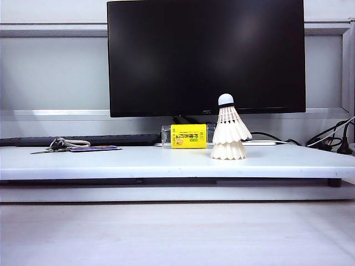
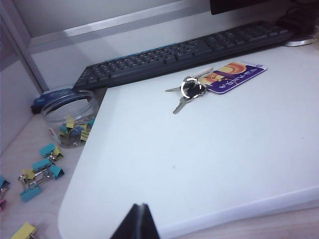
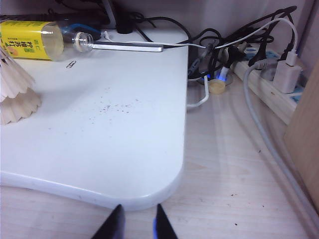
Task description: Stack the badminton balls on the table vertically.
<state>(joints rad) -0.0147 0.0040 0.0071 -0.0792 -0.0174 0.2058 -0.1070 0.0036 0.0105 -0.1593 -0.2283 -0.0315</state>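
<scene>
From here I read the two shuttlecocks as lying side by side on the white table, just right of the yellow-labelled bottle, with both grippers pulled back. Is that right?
Not quite. The shuttlecocks are not side by side: one is nested upright on top of the other, cork up, as the exterior view shows. The rest holds: they stand on the white table just right of the yellow-labelled bottle, and the left gripper and right gripper are pulled back at the table's near edge.

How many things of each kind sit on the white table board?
Shuttlecocks: 2, stacked, top, bottom
Bottle: 1, lying down
Key bunch: 1
Card: 1
Paper clip: 1
Total: 6
Both grippers, left and right, are back off the table.
</scene>
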